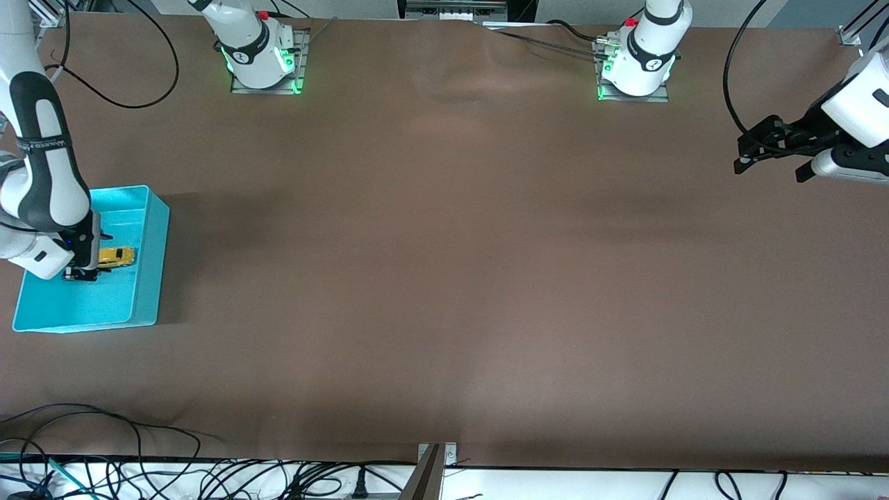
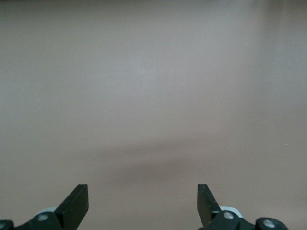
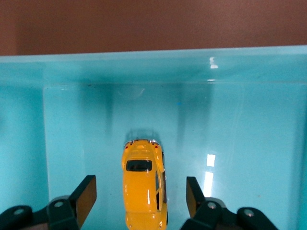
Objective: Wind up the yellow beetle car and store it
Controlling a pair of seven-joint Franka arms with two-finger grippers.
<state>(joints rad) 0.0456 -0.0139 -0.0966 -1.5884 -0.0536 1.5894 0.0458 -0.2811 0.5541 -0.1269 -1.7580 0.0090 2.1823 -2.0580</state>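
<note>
The yellow beetle car (image 1: 117, 257) (image 3: 143, 183) rests on its wheels on the floor of the turquoise bin (image 1: 149, 278) at the right arm's end of the table. My right gripper (image 1: 82, 274) (image 3: 141, 196) is down inside the bin with its jaws open on either side of the car, a gap showing between each finger (image 3: 87, 199) and the car's body. My left gripper (image 1: 771, 163) (image 2: 143, 203) hangs open over bare table at the left arm's end, holding nothing.
The bin's walls (image 3: 144, 64) close in around the right gripper. Brown table surface (image 1: 444, 278) spreads between the two arms. Cables (image 1: 104, 472) lie along the table edge nearest the front camera.
</note>
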